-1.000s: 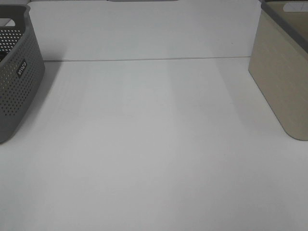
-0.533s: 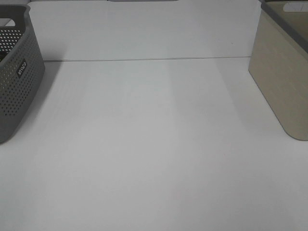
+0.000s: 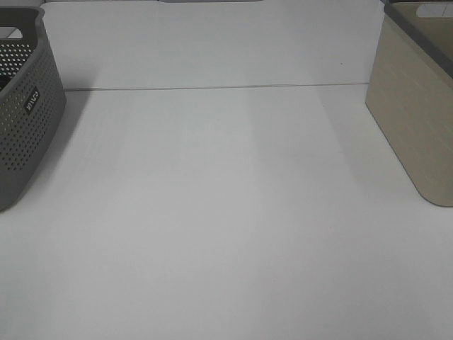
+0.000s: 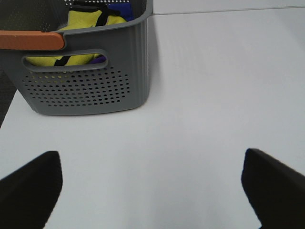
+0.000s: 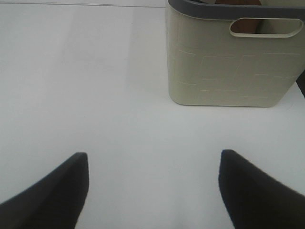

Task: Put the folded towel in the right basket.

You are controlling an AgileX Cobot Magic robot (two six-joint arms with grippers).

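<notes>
Nothing has changed: we hold both end effectors, left (image 4: 150, 191) and right (image 5: 152, 186), spread empty, far from the beige plastic right basket (image 3: 417, 106), and no folded towel shows on the white table (image 3: 226, 227).

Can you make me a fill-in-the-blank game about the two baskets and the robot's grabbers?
1. The gray basket has lots of small ____ in its wall.
2. The brightest cloth inside the gray basket is ____.
3. The beige basket has a rim colored ____.
4. The left gripper and the right gripper are both ____, holding nothing.

Missing words: holes; yellow; gray; open
</notes>
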